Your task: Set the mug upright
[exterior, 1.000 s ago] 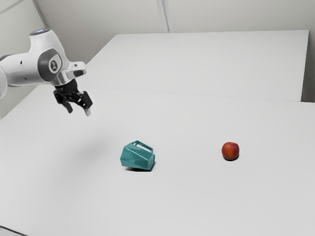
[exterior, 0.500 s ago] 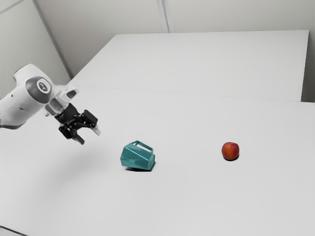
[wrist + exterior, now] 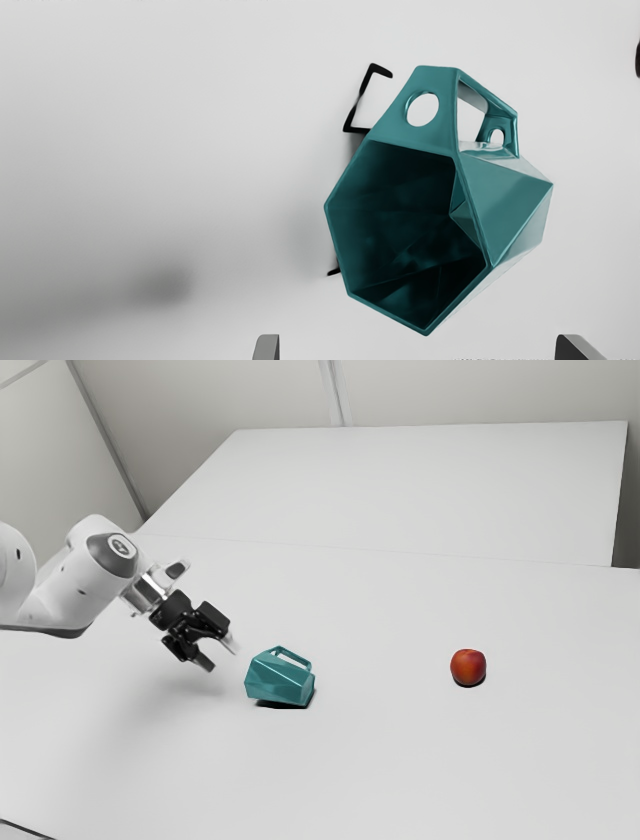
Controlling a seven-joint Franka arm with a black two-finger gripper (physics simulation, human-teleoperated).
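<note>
The tool (image 3: pixel 222 657) hangs above the left part of the surface (image 3: pixel 400 770) in the exterior view, angled down toward the right. It is open, its fingers (image 3: pixel 268 348) spread wide with nothing gripped between them. Just beyond the fingertips, a little to the right in the exterior view and apart from them, the teal mug (image 3: pixel 279 680) lies on its side on the surface. Its mouth faces the tool, its base points away to the exterior view's right, and its handle (image 3: pixel 291 657) rises on the upper side. Farther out, well to the right of the mug, sits a red fruit (image 3: pixel 468 667) – not part of this job.

The step in hand looks like lining up for a grasp; the mug is not upright. The next move calls for a short, steady advance until the fingers straddle the mug's body or pinch its wall near the mouth, then a firm closing. After that the mouth end should swing up and the base come down flat before release. Touching the rim unevenly could shove or roll the mug – and its slanted facets may let a shallow grip slip.
</note>
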